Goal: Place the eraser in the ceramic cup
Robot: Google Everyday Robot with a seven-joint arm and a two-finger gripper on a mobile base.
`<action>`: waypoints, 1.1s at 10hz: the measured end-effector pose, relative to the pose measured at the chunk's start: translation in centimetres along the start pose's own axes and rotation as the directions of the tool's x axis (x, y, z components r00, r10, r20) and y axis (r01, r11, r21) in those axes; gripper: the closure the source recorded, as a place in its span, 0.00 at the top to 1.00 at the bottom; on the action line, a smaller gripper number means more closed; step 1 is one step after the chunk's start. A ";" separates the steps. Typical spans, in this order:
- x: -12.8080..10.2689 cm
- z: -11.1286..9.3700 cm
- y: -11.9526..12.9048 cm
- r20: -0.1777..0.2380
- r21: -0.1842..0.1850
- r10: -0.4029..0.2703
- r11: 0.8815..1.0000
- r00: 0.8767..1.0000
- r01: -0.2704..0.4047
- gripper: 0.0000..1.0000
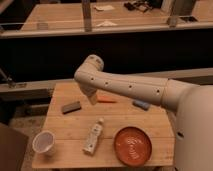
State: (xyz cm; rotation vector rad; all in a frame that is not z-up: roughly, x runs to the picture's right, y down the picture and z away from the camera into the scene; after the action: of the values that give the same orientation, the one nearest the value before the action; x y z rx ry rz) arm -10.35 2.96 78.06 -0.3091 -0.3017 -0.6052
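One flat grey eraser (71, 107) | round ceramic cup (43, 142) | gripper (93, 98) above wooden table (125, 118)

We see a small pale plank bench (120, 117) in warm, dim light. Just behind it runs a low ledge (30, 89), then a dark panel (50, 55), and beyond that a long wooden counter (60, 15). Left of the bench lies speckled floor (22, 122). The pincer (93, 100) hangs over the bench's far middle.

- We see warm, dim light on the table (125, 118), with darkness behind it.
- Our gripper (93, 98) hangs shaded above the table's far side, under the brightly lit arm (130, 88).
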 end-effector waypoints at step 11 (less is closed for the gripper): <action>-1.0 3.3 -1.1 0.063 0.033 -0.007 0.999 0.998 0.005 0.80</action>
State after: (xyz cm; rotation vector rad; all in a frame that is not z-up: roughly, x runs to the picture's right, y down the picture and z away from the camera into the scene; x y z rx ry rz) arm -12.35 3.82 80.91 -0.2961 -0.3736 -0.5965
